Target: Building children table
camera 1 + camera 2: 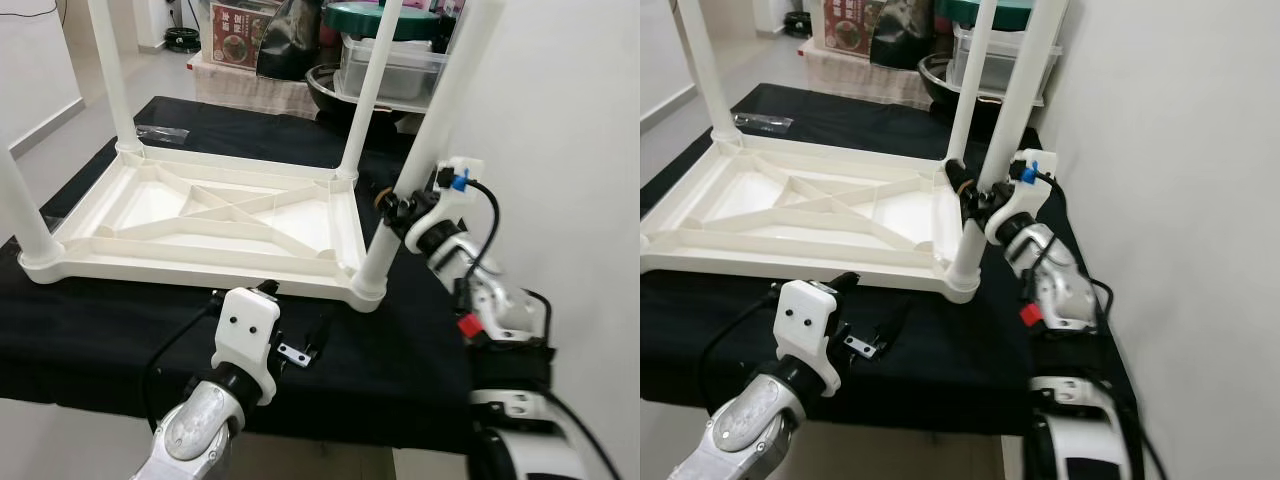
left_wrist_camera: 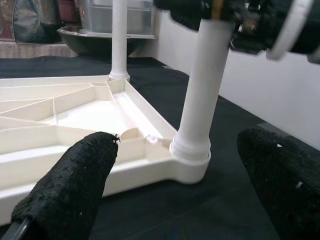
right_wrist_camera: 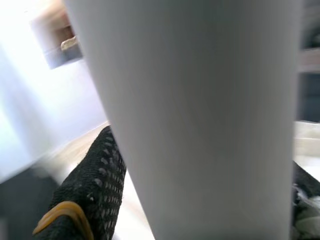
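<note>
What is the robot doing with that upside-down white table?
It is building a children's table. The white tabletop lies upside down on a black cloth with its legs pointing up. The right claw is closed around the near right leg, which stands in its corner socket. The left claw waits open just in front of that corner.

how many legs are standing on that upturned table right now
4, one per corner: far left leg, far right leg, near left leg, and near right leg, gripped by the right gripper.
</note>
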### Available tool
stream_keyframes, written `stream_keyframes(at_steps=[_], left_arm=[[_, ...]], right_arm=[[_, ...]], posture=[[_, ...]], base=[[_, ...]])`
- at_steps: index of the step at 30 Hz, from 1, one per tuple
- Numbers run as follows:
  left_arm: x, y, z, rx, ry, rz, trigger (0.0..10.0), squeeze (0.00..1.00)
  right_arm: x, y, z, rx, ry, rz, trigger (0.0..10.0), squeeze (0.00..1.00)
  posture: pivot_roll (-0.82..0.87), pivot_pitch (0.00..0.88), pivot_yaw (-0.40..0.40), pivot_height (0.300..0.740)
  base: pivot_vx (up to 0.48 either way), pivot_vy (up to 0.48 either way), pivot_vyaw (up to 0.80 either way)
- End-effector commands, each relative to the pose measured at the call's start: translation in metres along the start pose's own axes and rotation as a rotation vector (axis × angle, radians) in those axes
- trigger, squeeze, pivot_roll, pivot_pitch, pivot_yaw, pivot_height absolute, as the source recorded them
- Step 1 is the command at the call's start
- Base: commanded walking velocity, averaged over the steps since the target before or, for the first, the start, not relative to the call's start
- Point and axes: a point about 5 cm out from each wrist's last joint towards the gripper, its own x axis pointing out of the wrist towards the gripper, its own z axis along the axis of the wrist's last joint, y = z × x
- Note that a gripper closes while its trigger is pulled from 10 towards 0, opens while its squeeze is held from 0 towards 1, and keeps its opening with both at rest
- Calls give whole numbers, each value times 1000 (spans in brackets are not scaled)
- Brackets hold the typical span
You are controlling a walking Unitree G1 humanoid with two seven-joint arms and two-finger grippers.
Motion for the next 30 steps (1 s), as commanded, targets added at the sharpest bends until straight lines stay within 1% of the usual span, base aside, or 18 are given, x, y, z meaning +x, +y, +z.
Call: stream_keyframes(at_steps=[1, 4, 9, 10, 13, 14, 16, 18, 19, 20, 21, 22, 23, 24, 26, 27, 28, 30], left_arm=[[1, -1, -2, 2, 5, 3, 10000, 0], [1, -1, -1, 2, 2, 5, 10000, 0], [0, -1, -1, 2, 2, 4, 10000, 0], [-1, -1, -1, 3, 4, 3, 10000, 0], [-2, -2, -1, 3, 6, 3, 10000, 0], [-2, -2, -1, 4, 6, 4, 10000, 0], [-2, -1, -2, 5, 7, 6, 10000, 0], [-2, -1, -2, 5, 7, 6, 10000, 0], [-2, -1, -2, 6, 8, 6, 10000, 0], [-2, -2, -3, 4, 8, 4, 10000, 0], [-2, -2, -3, 3, 9, 3, 10000, 0], [-2, -2, -3, 3, 9, 3, 10000, 0], [-1, -3, -3, 1, 8, 1, 10000, 0], [-1, -3, -3, 1, 8, 1, 10000, 0], [-1, -4, -4, -2, 9, -4, 10000, 0], [-1, -4, -4, -4, 9, -6, 10000, 0], [-1, -4, -4, -4, 9, -6, 10000, 0], [0, -5, -5, -1, 11, -10, 10000, 0]], right_arm=[[4, 28, -14, -4, 101, 317, 10000, 0], [4, 39, -23, 0, 157, 485, 10000, 0], [11, 47, -27, 24, 155, 573, 9922, 0], [17, 50, -30, 15, 157, 585, 0, 0], [27, 47, -35, -18, 156, 501, 0, 0], [35, 44, -38, -43, 157, 437, 0, 0], [47, 24, -45, -71, 167, 117, 0, 0], [47, 24, -45, -71, 167, 117, 0, 0], [48, 17, -46, -72, 169, 18, 0, 0], [45, 7, -46, -63, 159, -140, 0, 0], [43, 1, -45, -54, 152, -230, 0, 0], [43, 1, -45, -54, 152, -230, 0, 0], [39, -6, -45, -41, 145, -365, 0, 0], [39, -6, -45, -41, 145, -365, 0, 0], [19, -20, -47, -28, 130, -760, 0, 0], [10, -23, -49, -27, 126, -891, 0, 0], [10, -23, -49, -27, 126, -891, 0, 0], [0, -15, -54, 5, 81, -1087, 0, 0]], posture=[[131, 43, -165, 740], [136, 43, -168, 740], [141, 44, -170, 740], [142, 45, -170, 740], [145, 42, -173, 740], [145, 42, -173, 740], [141, 37, -172, 740], [141, 37, -172, 740], [141, 36, -172, 740], [136, 32, -169, 740], [136, 32, -169, 740], [136, 32, -169, 740], [132, 28, -170, 740], [132, 28, -170, 740], [123, 26, -165, 740], [123, 26, -165, 740], [123, 26, -165, 740], [125, 33, -163, 740]], base=[[0, 0, 0], [0, 0, 0], [0, 0, 0], [0, 0, 0], [0, 0, 0], [0, 0, 0], [0, 0, 0], [0, 0, 0], [0, 0, 0], [0, 0, 0], [0, 0, 0], [0, 0, 0], [0, 0, 0], [0, 0, 0], [0, 0, 0], [0, 0, 0], [0, 0, 0], [0, 0, 0]])
